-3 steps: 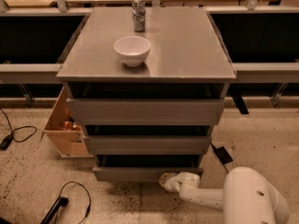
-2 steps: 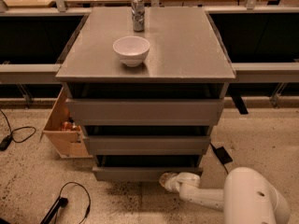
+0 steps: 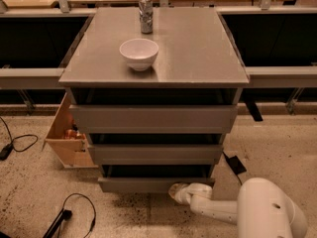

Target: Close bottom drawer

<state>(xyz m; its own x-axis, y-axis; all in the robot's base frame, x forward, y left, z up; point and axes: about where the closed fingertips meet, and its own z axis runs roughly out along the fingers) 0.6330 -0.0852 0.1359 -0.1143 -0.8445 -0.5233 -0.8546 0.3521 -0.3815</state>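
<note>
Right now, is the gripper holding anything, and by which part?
Nothing shows in it. The gripper sits at the front edge of the bottom drawer, right of its middle; whether it grips that edge cannot be told.

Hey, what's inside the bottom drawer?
Only a dark strip shows behind the bottom drawer front; the middle drawer covers the rest. The gripper sits low by that front.

The gripper (image 3: 179, 192) sits low at the bottom drawer (image 3: 148, 184) front; whether they touch cannot be told. Just above it, the drawer's tray is lost in shadow. Behind it, the arm (image 3: 262, 214) is cut off by the lower edge. Well apart, beyond the drawer's far end, the wooden box (image 3: 67, 138) is half hidden by the cabinet (image 3: 198, 53).
</note>
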